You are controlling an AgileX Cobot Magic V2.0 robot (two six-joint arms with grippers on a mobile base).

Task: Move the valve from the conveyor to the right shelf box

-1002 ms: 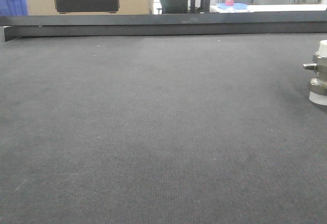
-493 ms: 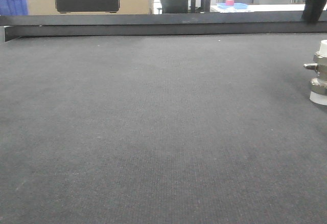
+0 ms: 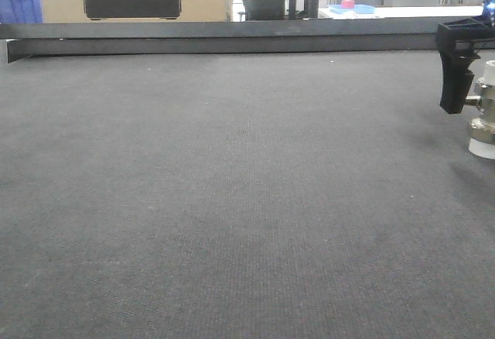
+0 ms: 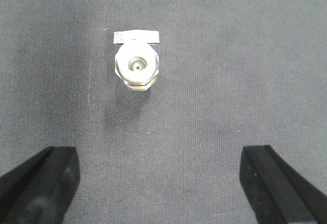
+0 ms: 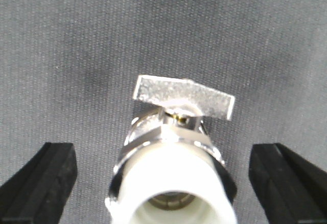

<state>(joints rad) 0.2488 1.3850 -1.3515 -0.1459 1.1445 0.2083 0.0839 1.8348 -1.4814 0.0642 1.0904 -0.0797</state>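
Two valves (image 5: 173, 183), upright on the conveyor surface (image 3: 232, 184); right gripper (image 5: 163, 152) jaws spread wide either side of one, not touching; left gripper (image 4: 159, 157) jaws likewise wide, empty, above the other.

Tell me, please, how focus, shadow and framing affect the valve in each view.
Front view: the valve is cropped by the right edge. Left wrist view: a second valve is sharp, casting a soft shadow on the conveyor. Right wrist view: the first valve's white cap is blurred, overexposed and cut at the bottom.

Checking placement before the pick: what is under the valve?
The valve stands upright on the conveyor belt, lower white cap down. Nothing else shows beneath; the cap's contact face is covered by the valve itself.
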